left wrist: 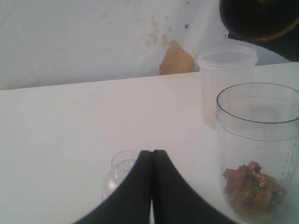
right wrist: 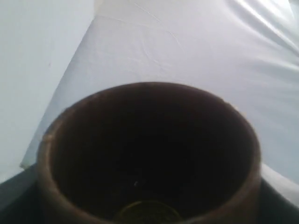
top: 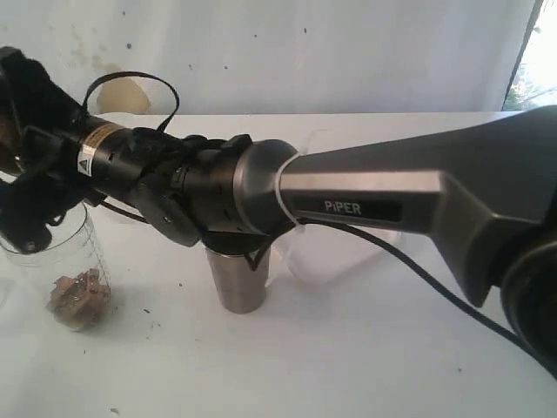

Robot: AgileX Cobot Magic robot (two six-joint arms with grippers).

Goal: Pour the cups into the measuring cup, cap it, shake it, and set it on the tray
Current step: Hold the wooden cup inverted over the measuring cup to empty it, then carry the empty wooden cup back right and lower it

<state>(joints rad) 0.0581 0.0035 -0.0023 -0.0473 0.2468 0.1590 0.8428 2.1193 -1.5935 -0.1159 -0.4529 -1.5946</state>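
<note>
At the far left of the desk (top: 348, 366), the measuring cup (top: 63, 277) stands upright with a small heap of reddish-brown pieces (top: 78, 298) in its bottom. The right tool (top: 26, 174) hangs just above its mouth, jaws spread wide around the belly of the wooden cup (right wrist: 149, 140), which is tipped over. Its dim inside shows no load that I can make out. The left tool (left wrist: 152, 186) is pressed together on nothing, well above the desk, off to the side. The steel tumbler (top: 237, 280) stands upright near the middle under the right arm, and the frosted tub (left wrist: 226, 79) sits behind the measuring cup. The wooden cup looks light and stiff, but its rounded belly could roll in a flat grip, so the widest part is the place to hold it. The measuring cup is likely thin, light and top-heavy with so little in it. It should be taken around mid-wall with a mild squeeze, since the wall may flex and a knock at the rim could topple it. The tumbler seems smooth and tapered, so probably slippery, and a hold just under its rim should keep it from sliding through.
</note>
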